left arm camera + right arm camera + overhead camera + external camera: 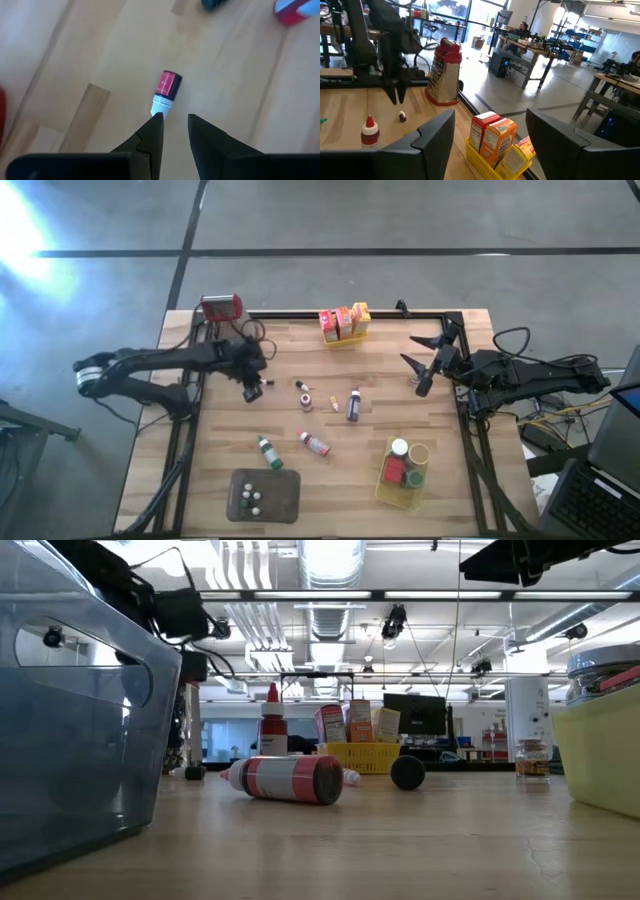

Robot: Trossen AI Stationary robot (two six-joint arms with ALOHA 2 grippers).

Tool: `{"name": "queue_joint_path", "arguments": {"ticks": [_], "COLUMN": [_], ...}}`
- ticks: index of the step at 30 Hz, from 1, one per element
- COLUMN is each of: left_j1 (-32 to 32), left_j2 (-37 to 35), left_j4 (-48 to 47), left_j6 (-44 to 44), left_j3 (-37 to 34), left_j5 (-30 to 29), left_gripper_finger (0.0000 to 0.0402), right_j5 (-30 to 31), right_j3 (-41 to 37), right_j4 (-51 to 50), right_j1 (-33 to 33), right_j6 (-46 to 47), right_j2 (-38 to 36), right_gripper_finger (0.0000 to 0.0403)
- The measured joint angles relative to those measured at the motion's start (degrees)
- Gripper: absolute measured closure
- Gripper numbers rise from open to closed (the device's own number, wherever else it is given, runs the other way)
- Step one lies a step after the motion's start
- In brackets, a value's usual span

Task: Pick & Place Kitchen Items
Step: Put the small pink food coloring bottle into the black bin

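My left gripper [175,119] [254,393] points down over the table's left part, its fingers a narrow gap apart with nothing between them. Just beyond its tips, a tiny bottle [166,87] [402,117] with a red label and white cap lies on its side on the wood. The right wrist view shows the tips hanging above the table, clear of the bottle. My right gripper [410,350] [490,130] is held level and raised at the table's right side, open and empty. More kitchen items are scattered mid-table: a red-and-white bottle [314,443] [288,779] lying on its side, a green one [267,451] and a purple one [354,404].
A yellow basket [343,337] with boxes stands at the far edge. Another yellow basket [386,485], holding jars and a red block, sits near right. A grey tray [280,498] with tiny bottles is near left. The metal grater [221,308] stands at the far left corner. A small jar [531,758] stands right of centre.
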Motion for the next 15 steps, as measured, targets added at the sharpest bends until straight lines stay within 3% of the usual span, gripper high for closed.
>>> {"name": "queue_joint_path", "arguments": {"ticks": [9,15], "left_j1": [0.95,0.99], "left_j2": [9.95,13.81], "left_j4": [0.13,0.22], "left_j6": [7.39,10.6], "left_j3": [3.55,4.88], "left_j5": [-0.63,-0.92], "left_gripper_finger": [0.0307,0.0307], "right_j5": [0.0,0.0], "right_j3": [0.0,0.0], "right_j4": [-0.01,0.01], "right_j1": [-0.02,-0.02], "right_j6": [-0.01,0.0], "right_j2": [-0.02,-0.02], "right_gripper_finger": [0.0179,0.0168]}}
